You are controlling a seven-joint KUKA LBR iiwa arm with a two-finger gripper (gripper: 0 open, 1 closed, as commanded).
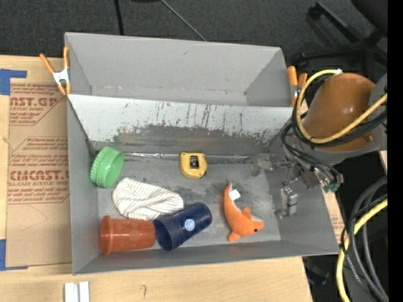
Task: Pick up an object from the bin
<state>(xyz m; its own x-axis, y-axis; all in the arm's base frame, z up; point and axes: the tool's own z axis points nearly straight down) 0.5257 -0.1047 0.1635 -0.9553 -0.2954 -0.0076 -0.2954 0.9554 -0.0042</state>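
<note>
- Orange-red cup [128, 234] lies on its side at 7 o'clock on the bin [182, 74] floor, against the near wall, mouth toward 9 o'clock.
- Dark blue cup [182, 225] lies on its side at 6 o'clock, touching the orange-red cup, with a white round mark on its wall.
- White striped cloth [148, 200] is bunched at 8 o'clock, just behind both cups and touching them.
- Green round lid [107, 167] stands tilted at 9 o'clock, against the left wall.
- Yellow tape measure [192, 164] lies at 12 o'clock, near the back wall and apart from the rest.
- Orange toy dolphin [239, 219] lies at 4 o'clock, tail toward 12 o'clock, clear of the blue cup.
- Gripper [289, 200] hangs at 3 o'clock over bare floor near the right wall; the dolphin, at its 8 o'clock, is the nearest thing.
- Claw state: cannot tell, as dark cables and metal parts crowd it.
</note>
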